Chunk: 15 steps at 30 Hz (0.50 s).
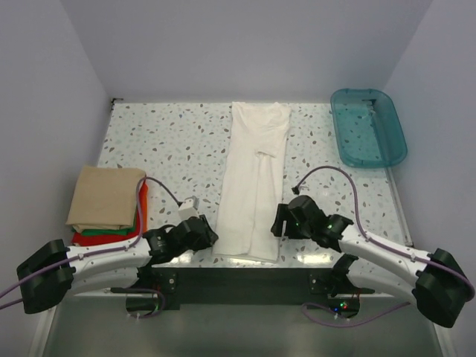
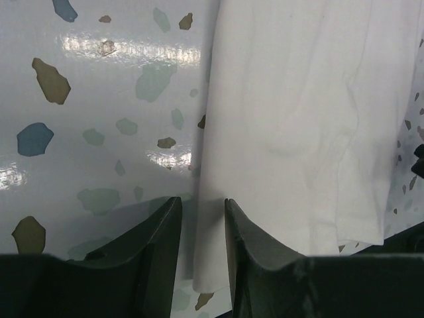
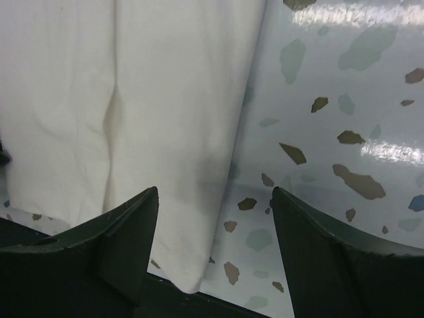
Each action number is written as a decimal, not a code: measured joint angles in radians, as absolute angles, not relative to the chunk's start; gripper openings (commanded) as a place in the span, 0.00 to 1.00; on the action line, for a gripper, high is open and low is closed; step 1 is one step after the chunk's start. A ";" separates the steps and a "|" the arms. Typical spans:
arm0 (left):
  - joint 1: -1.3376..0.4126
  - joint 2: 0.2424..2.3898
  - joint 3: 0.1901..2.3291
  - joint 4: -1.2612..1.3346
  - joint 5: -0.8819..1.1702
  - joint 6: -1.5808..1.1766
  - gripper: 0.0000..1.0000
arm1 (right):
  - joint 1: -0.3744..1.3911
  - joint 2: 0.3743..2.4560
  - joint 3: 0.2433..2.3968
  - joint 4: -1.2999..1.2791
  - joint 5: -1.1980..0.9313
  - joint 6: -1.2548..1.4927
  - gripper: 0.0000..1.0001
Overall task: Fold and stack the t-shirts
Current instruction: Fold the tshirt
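A large white t-shirt (image 1: 253,178), folded into a long strip, lies down the middle of the speckled table; it also shows in the left wrist view (image 2: 298,119) and the right wrist view (image 3: 132,99). My left gripper (image 1: 210,232) (image 2: 202,200) is low at the strip's near left edge, its jaws narrowly open with the cloth's edge lying flat between them. My right gripper (image 1: 277,222) (image 3: 214,191) is wide open over the strip's near right corner. A folded tan shirt (image 1: 106,195) tops a green one (image 1: 111,231) and a red one (image 1: 141,202) at the left.
An empty teal plastic bin (image 1: 338,130) stands at the back right. Walls close in the table on the left, back and right. A dark bar (image 1: 245,279) with both arm bases runs along the near edge, just below the shirt's hem.
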<state>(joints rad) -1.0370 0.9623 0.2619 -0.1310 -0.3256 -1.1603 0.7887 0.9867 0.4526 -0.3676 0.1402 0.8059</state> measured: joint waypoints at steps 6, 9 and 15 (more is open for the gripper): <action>-1.055 0.971 0.266 -0.143 -0.326 -1.195 0.36 | 0.938 0.894 0.346 -0.350 0.142 0.941 0.69; -1.063 0.982 0.294 -0.196 -0.319 -1.213 0.36 | 1.027 0.890 0.337 -0.336 0.150 1.004 0.69; -1.072 0.970 0.326 -0.307 -0.287 -1.231 0.37 | 1.130 0.911 0.332 -0.306 0.164 1.093 0.67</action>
<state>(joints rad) -1.0718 0.9695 0.3260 -0.3065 -0.2871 -1.2312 1.1301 0.9108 0.3325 -0.3061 0.1642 1.0927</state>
